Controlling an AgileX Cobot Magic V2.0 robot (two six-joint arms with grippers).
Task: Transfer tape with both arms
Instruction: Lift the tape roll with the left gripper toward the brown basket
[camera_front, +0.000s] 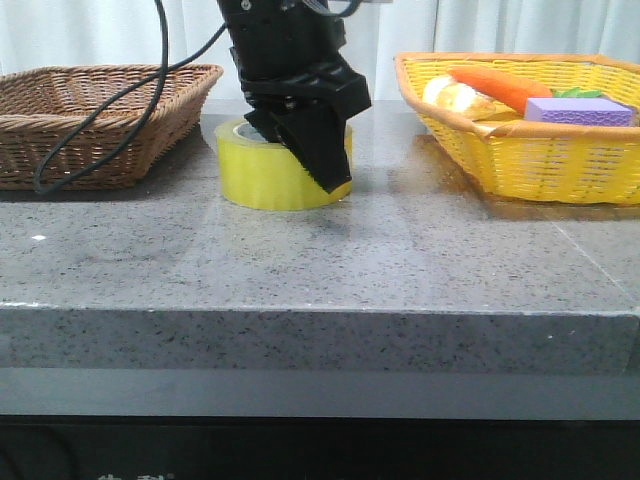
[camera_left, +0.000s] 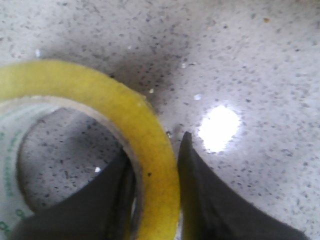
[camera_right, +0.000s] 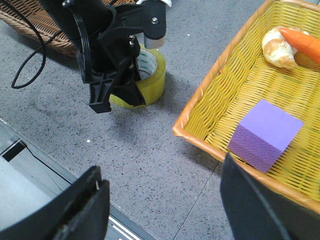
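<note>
The tape (camera_front: 262, 178), a wide yellow roll with a white inner core, lies flat on the grey stone table (camera_front: 320, 250), left of centre. My left gripper (camera_front: 303, 150) comes down on it from above. In the left wrist view one finger is inside the core and the other (camera_left: 200, 190) is outside, both pressed against the roll's wall (camera_left: 100, 92); the left gripper (camera_left: 155, 150) is shut on it. The right wrist view shows the roll (camera_right: 154, 82) with the left gripper (camera_right: 117, 97) on it. My right gripper (camera_right: 160, 167) is open and empty, high above the table's front edge.
A brown wicker basket (camera_front: 100, 100) stands at the back left, with a black cable (camera_front: 120, 95) looping over it. A yellow basket (camera_front: 560, 160) at the right holds a carrot (camera_front: 490, 85), bread (camera_front: 455, 97) and a purple block (camera_right: 267, 132).
</note>
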